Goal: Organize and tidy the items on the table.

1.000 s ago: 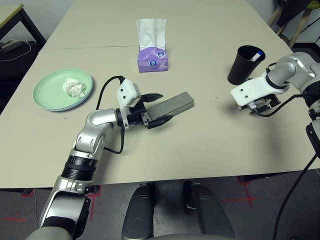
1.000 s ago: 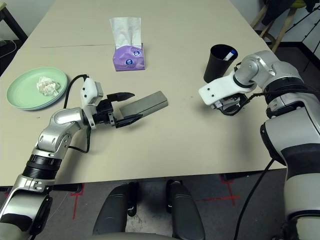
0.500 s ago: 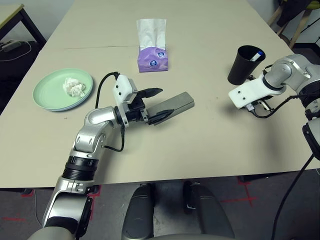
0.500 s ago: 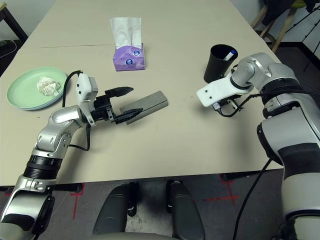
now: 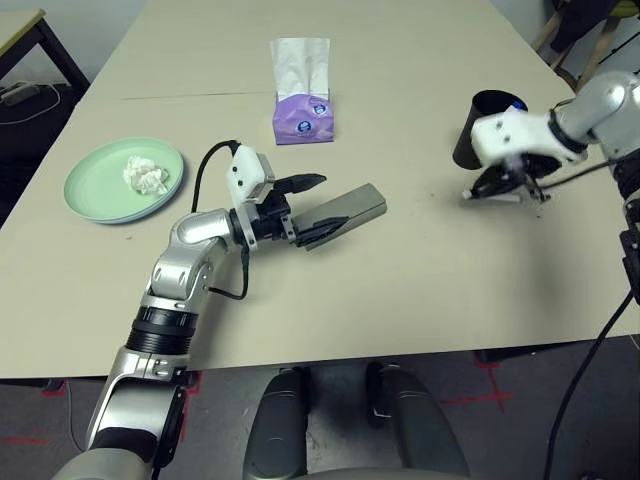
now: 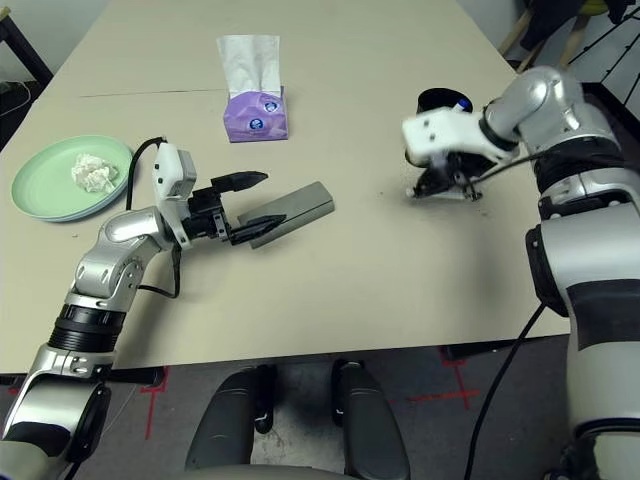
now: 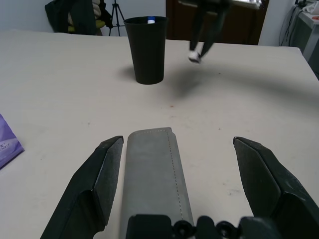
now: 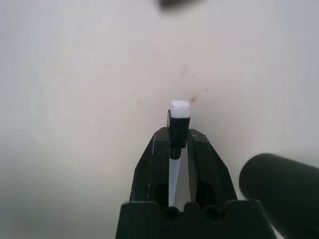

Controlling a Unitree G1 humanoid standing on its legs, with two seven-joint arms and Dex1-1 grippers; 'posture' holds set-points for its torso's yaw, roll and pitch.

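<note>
The big worktop (image 5: 400, 290) is smooth and beige, with a thin line running across its far part. Past its far right corner there is a stool with dark cloth on it, and a smaller desk (image 5: 18, 35) with a dark frame is at the far left.

On the left side of the worktop sits a pale green plate (image 5: 90, 185) on top of a blue plate (image 5: 140, 216). A crumpled white tissue (image 5: 146, 175) lies on the green one. Farther back, near the middle, is a purple tissue box (image 5: 303, 122) with a white tissue standing up out of it.

The left claw (image 5: 310, 212) is spread wide over the grey glasses case (image 5: 352, 212). The case lies flat on the worktop, with one end between the two black fingers (image 7: 102, 179). The left claw is not squeezing it, and there is a gap beside the case on one side.

On the right side, a black cup (image 7: 146, 55) stands upright on the worktop. A pen with a blue cap (image 7: 151, 20) is inside it, with its top poking out.

The right claw (image 8: 178, 132) is pinching another pen (image 8: 178, 127). This pen has a black part and a white end, and the white end sticks out past the fingertips. The right claw holds it above the worktop, near the cup but not inside it. The right arm (image 6: 545, 105) reaches in from the right side.
</note>
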